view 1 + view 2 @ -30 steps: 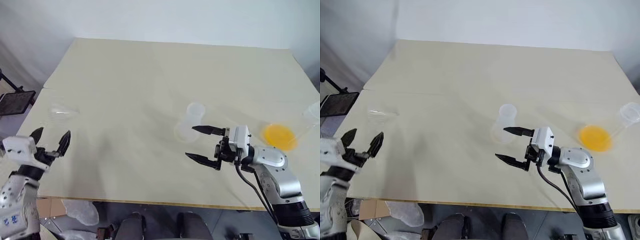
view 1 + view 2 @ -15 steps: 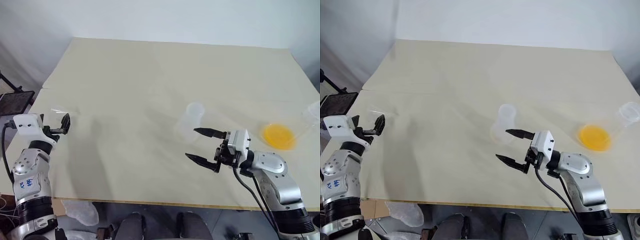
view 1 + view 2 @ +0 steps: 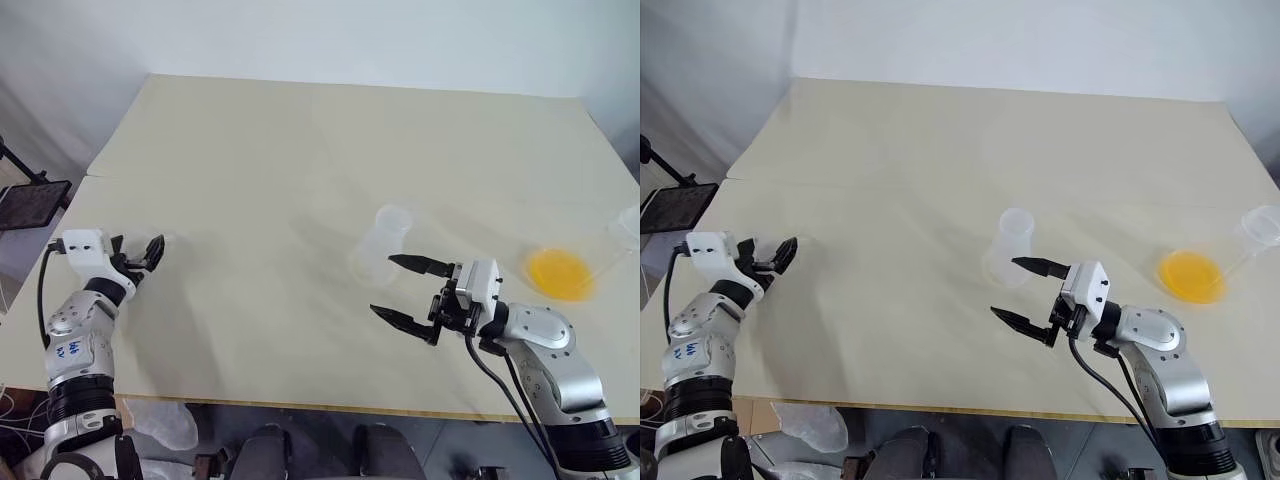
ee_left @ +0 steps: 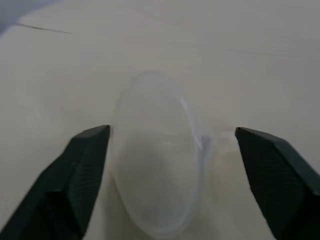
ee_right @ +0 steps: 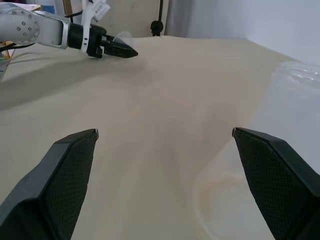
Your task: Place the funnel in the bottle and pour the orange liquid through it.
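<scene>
Lying on its side, funnel (image 4: 155,165) rim facing left gripper (image 4: 170,150), stem away, fingers wide either side

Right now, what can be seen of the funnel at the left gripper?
The funnel is a small, colourless, see-through cone, plastic or glass by its look, and seems empty. It lies on its side on the beige table near the left edge, wide round mouth toward the left gripper, narrow stem pointing away. It sits between the two open black fingers; one rim edge is close to a finger, but contact cannot be told.
</scene>
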{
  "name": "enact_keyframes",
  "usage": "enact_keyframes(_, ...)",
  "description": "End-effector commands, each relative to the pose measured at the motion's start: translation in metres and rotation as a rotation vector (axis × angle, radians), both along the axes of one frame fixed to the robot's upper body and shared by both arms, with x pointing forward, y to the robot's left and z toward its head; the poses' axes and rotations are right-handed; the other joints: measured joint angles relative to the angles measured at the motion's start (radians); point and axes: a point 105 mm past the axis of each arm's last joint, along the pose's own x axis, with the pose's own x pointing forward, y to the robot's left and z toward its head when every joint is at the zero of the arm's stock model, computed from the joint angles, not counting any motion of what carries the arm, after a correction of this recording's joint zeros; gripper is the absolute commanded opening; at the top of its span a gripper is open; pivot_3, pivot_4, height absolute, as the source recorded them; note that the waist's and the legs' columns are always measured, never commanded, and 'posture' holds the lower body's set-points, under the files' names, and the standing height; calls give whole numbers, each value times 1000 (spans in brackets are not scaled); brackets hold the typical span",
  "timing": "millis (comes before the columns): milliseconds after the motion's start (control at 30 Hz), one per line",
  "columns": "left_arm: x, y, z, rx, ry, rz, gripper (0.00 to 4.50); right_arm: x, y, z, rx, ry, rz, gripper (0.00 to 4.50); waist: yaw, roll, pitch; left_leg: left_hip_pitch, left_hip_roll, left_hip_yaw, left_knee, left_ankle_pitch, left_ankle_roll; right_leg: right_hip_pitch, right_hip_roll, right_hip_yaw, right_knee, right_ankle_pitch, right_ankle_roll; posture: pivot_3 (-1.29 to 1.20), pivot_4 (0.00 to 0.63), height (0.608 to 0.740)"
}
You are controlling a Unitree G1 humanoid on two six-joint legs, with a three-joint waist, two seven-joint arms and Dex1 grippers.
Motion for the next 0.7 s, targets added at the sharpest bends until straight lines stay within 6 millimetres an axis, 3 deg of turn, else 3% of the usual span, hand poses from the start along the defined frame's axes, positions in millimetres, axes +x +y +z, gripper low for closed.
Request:
enact_keyframes(33, 2, -4, 7, 37, -33, -29, 2915, -2, -2, 14, 8, -61, -7, 4500, 0, 0, 0, 0, 0, 0, 0, 0, 0, 0, 0, 0, 0, 0, 0, 0, 150, 740)
enact_keyframes(67, 2, -4, 7, 31, -36, -28, 2542, -3, -2, 13, 7, -60, -8, 4500, 0, 0, 0, 0, 0, 0, 0, 0, 0, 0, -1, 0, 1, 0, 0, 0, 150, 740)
enact_keyframes(100, 1, -5, 7, 28, -42, -29, 2498, -4, -2, 13, 7, -58, -9, 4500, 0, 0, 0, 0, -1, 0, 0, 0, 0, 0, -1, 0, 1, 0, 0, 0, 150, 740)
enact_keyframes(200, 0, -6, 6, 35, -41, -34, 1746, -5, -3, 12, 6, -55, -12, 4500, 0, 0, 0, 1, -1, 0, 0, 0, 0, 0, -1, 0, 1, 0, 0, 0, 150, 740)
enact_keyframes(400, -6, -8, 7, 55, -58, -71, 17, -5, -3, 12, 4, -55, -16, 4500, 2, 1, 0, 2, -1, 0, 0, 0, 1, 0, -2, 0, 4, 0, 0, 0, 150, 740)
enact_keyframes(700, -16, -8, 1, 78, 17, -176, 17, -7, -7, 12, -7, -55, -33, 4500, 3, 1, -1, 2, -2, -1, 0, 1, 1, 0, -3, 0, 5, 0, 0, 0, 150, 740)
